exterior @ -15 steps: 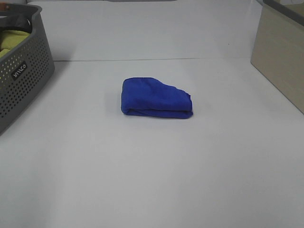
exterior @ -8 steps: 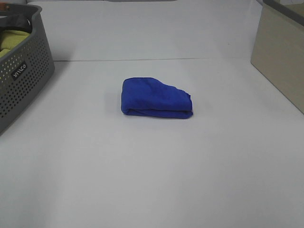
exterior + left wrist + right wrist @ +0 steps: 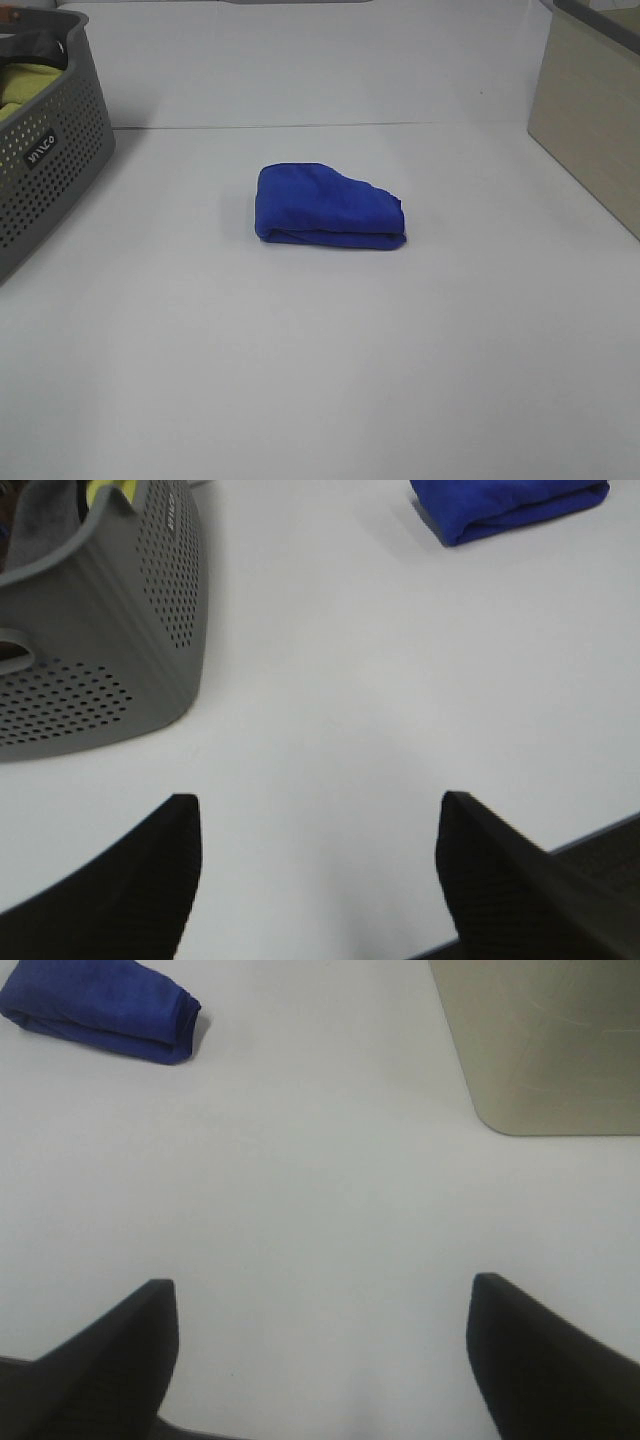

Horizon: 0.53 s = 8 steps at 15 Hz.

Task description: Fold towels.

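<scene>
One blue towel [image 3: 328, 207] sits folded into a small bundle in the middle of your white worktop [image 3: 320, 380]. Both tools, left tool [image 3: 318, 875] and right tool [image 3: 325, 1355], are spread wide, holding nothing, well apart from it. The folding looks done.

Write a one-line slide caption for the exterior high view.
Folded royal-blue microfibre towel lies mid-table on the white tabletop, perforated grey plastic basket at left.

White table [image 3: 320, 380] under even light — grey perforated basket [image 3: 45, 180] left, beige box [image 3: 590, 110] right.
</scene>
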### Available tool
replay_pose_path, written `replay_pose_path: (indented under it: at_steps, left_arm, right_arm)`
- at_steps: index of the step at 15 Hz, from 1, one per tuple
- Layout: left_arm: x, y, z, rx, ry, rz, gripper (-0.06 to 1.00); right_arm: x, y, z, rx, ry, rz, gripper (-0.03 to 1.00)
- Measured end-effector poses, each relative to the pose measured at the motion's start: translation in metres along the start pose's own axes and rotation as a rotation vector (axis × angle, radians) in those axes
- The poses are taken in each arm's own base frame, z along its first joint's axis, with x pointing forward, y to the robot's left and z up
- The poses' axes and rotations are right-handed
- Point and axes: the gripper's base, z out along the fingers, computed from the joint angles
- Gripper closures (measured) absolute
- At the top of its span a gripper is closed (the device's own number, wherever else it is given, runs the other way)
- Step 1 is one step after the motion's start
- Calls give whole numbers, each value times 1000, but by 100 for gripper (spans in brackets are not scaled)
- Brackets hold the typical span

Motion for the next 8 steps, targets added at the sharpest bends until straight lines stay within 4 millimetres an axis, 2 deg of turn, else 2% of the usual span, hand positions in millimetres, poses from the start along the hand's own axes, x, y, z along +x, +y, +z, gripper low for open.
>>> replay_pose_path:
  at_steps: [3,8]
  left_arm:
    - [8,-5,-14,-27,-101,18,30]
    - [8,-5,-15,-28,-105,19,30]
  right_arm:
    - [5,1,-8,4,-61,-4,21]
    - [5,1,-8,4,-64,-4,21]
